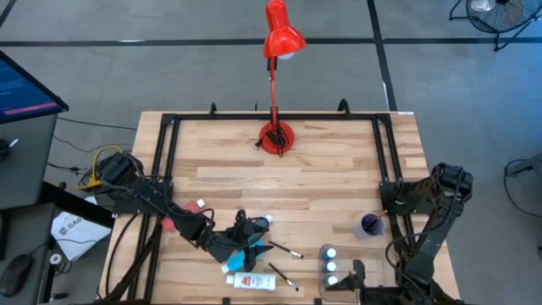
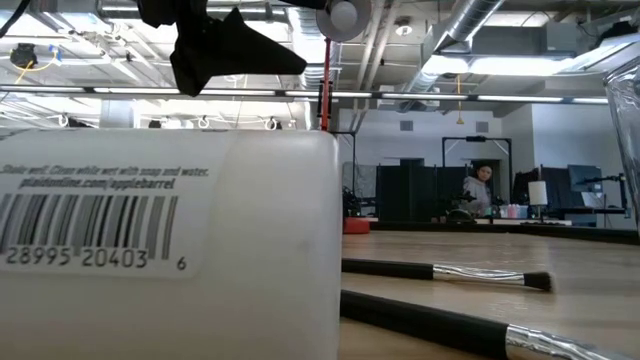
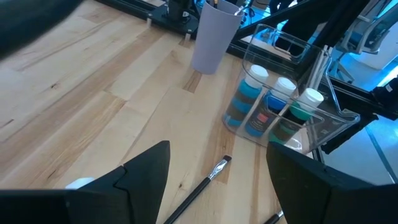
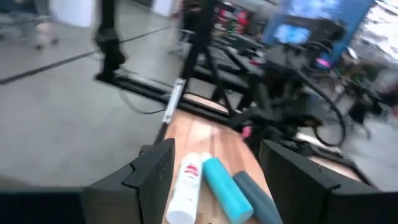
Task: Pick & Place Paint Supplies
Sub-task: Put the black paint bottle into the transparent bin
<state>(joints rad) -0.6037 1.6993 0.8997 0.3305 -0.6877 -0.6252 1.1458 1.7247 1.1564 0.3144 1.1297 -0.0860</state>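
A white tube (image 1: 248,280) (image 4: 186,183) and a teal bottle (image 1: 246,260) (image 4: 221,180) lie on their sides on the wood near the table's front. Two thin dark brushes (image 1: 286,249) (image 1: 284,277) lie flat beside them. My left gripper (image 1: 257,237) (image 3: 217,168) hovers open just above this group, with one brush (image 3: 199,186) showing on the table between its fingers. My right gripper (image 1: 349,275) (image 4: 214,162) is open at the front edge beside the tray. It points toward the table's left edge at the tube and bottles and has nothing between its fingers.
A clear tray (image 1: 322,254) (image 3: 323,124) at the front right holds three white-capped bottles (image 3: 273,106) standing upright. A lilac cup (image 1: 370,224) (image 3: 211,40) stands beyond it. A red desk lamp (image 1: 275,135) stands at the far middle. Bare wood lies across the table's middle.
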